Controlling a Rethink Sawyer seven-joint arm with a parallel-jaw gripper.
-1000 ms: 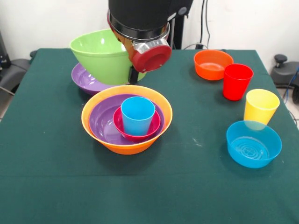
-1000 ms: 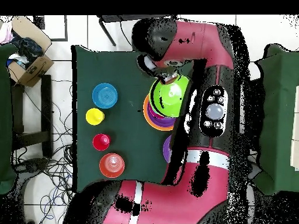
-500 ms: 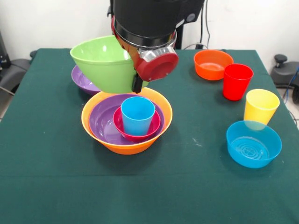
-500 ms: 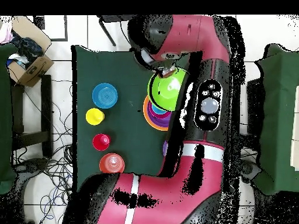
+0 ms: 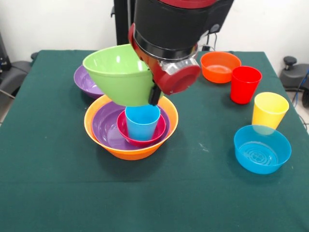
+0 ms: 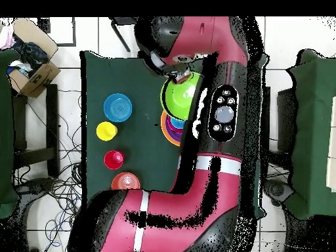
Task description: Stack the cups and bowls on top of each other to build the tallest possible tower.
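Gripper (image 5: 153, 94) clamped on lime green bowl (image 5: 120, 75) rim, bowl tilted, held mid-frame above blue cup (image 5: 142, 122) in tower (image 5: 130, 147).

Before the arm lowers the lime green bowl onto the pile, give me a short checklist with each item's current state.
1. Glossy lime green plastic bowl held by gripper: ok.
2. Bowl level: not ok, it tilts.
3. Bowl over the upright blue plastic cup: ok, roughly; exact centring cannot tell.
4. Tower of large orange, purple and pink-red bowls sits nested and steady: ok.
5. Spare purple plastic bowl clear of the path: ok.
6. Finger hold on the rim: ok.
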